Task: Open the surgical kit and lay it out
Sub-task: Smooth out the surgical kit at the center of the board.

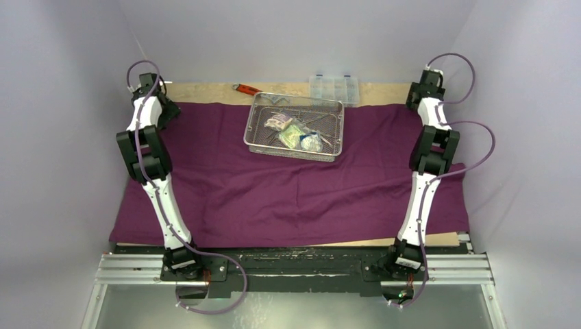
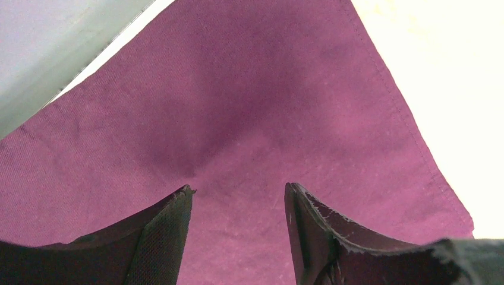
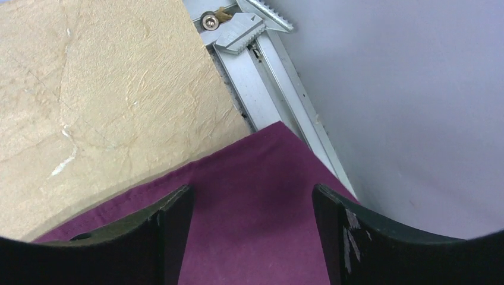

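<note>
The dark-purple cloth (image 1: pixel 288 185) lies spread flat over the table. On its far middle stands the silver wire-mesh tray (image 1: pixel 256 118), holding clear packets (image 1: pixel 296 131) and thin steel instruments (image 1: pixel 275 103) too small to tell apart. My left gripper (image 1: pixel 169 111) hovers at the cloth's far-left corner. In the left wrist view this gripper (image 2: pixel 239 191) is open over the cloth (image 2: pixel 249 119), with only flat fabric between its fingers. My right gripper (image 1: pixel 416 101) is at the far-right corner. In the right wrist view it (image 3: pixel 252 191) is open above the cloth's corner (image 3: pixel 261 172), holding nothing.
A clear plastic compartment box (image 1: pixel 334 88) and a red-handled wrench (image 1: pixel 245 88) lie on the bare wood strip behind the cloth. White walls close in on both sides. An aluminium rail (image 3: pixel 261 77) runs beside the right corner, next to the wooden tabletop (image 3: pixel 101 89).
</note>
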You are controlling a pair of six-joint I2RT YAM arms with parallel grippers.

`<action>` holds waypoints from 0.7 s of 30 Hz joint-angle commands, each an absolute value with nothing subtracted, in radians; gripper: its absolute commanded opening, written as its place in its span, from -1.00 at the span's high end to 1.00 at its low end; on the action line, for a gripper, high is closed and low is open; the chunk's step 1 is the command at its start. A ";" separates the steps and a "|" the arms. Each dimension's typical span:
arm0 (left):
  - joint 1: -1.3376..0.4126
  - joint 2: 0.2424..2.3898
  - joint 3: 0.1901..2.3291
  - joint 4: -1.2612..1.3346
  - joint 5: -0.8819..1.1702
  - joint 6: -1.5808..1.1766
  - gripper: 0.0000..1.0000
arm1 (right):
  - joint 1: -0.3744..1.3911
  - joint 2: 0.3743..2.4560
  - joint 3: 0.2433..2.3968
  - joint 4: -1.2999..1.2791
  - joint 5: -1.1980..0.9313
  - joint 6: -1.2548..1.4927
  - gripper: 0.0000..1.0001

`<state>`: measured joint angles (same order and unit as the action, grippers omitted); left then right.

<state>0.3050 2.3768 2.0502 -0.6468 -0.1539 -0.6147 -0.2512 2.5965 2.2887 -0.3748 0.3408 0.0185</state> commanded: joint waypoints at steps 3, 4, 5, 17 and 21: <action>0.285 2.299 2.019 -0.604 -0.197 -0.621 -0.15 | -0.280 2.610 2.329 -0.340 0.117 -0.044 -0.56; 0.284 2.303 2.024 -0.604 -0.202 -0.630 -0.15 | -0.281 2.615 2.325 -0.343 0.091 -0.045 -0.56; 0.283 2.306 2.027 -0.604 -0.205 -0.637 -0.15 | -0.281 2.620 2.325 -0.345 0.074 -0.045 -0.55; 0.259 2.342 2.088 -0.624 -0.248 -0.655 -0.15 | -0.281 2.582 2.251 -0.328 0.036 0.029 0.50; 0.258 2.342 2.086 -0.629 -0.253 -0.653 -0.15 | -0.275 2.557 2.246 -0.332 0.079 0.030 0.82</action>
<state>0.2611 2.3581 2.0468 -0.6376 -0.2253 -0.6430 -0.2855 2.6129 2.2745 -0.3180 0.0444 0.0204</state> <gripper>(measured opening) 0.576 0.171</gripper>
